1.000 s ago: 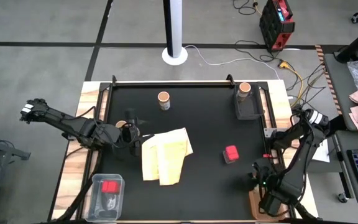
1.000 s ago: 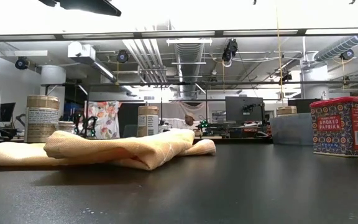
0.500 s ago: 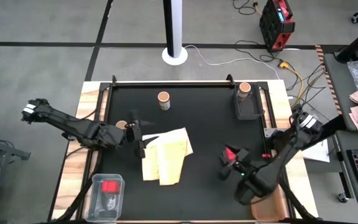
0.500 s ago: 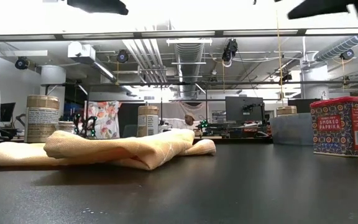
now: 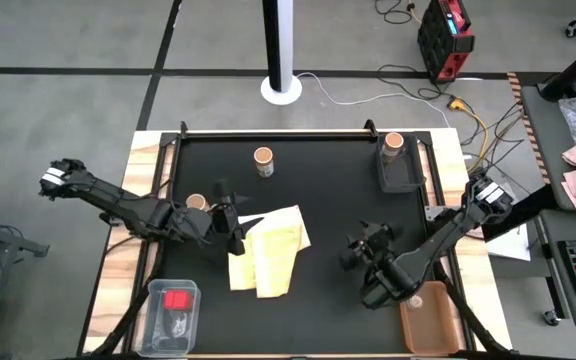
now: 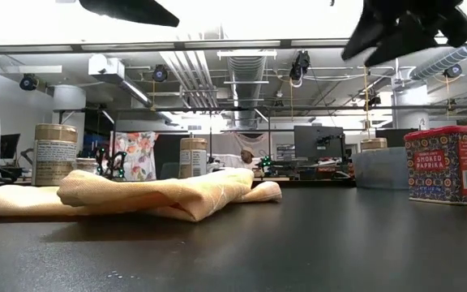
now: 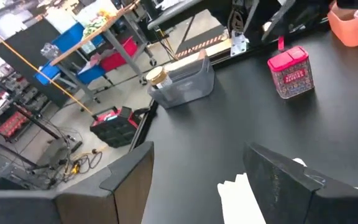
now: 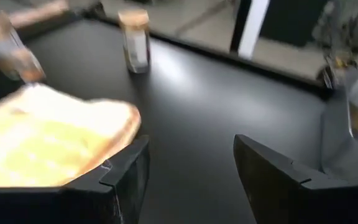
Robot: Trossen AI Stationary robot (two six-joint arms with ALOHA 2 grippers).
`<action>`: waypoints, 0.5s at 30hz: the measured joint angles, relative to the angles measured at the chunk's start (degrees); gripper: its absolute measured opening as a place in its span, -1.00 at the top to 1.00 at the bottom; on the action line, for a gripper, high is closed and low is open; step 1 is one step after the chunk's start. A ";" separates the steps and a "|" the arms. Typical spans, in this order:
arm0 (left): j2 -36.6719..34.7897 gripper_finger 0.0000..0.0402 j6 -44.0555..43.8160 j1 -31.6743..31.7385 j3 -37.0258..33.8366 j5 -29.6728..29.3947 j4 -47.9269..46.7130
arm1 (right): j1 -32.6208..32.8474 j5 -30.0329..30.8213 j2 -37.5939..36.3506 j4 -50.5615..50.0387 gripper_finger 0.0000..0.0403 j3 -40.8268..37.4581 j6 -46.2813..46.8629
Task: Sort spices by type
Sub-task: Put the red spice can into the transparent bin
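1. Spices are spread over the black surface (image 5: 318, 190): one brown-topped jar (image 5: 263, 160) stands near the far edge, a second jar (image 5: 394, 145) sits in a grey bin (image 5: 400, 170) at the far right corner, and a third jar (image 5: 195, 203) stands by the left edge beside the left claw (image 5: 230, 222).
2. A red tin (image 6: 448, 165) stands on the right side of the surface; from above it is hidden under the right claw (image 5: 365, 250), which hangs over it with fingers apart and nothing between them.
3. Another red tin (image 5: 176, 299) lies in a clear tub (image 5: 171, 306) at the near left corner, well apart from the first.
4. The left claw is held open and empty over the edge of the yellow cloth (image 5: 266, 252).
5. Risk: the tin could be clipped and tipped if the right claw is lowered off-centre, since its flat sides leave little room.
6. Risk: the cloth could be snagged and dragged by the left claw, or the jar beside it knocked over.
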 joint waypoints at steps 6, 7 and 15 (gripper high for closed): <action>-0.07 -0.15 -3.95 -0.11 0.00 0.01 -1.26 | -0.02 -10.88 -0.34 -0.05 -0.13 0.07 0.78; -0.07 -0.15 -4.72 -0.11 0.00 0.02 -1.52 | -0.02 -12.77 -0.50 -0.13 -0.15 0.17 0.78; -0.02 -0.15 -8.15 -0.11 0.00 -0.01 -5.07 | -0.31 -23.11 -4.74 -4.44 -0.43 4.39 -2.58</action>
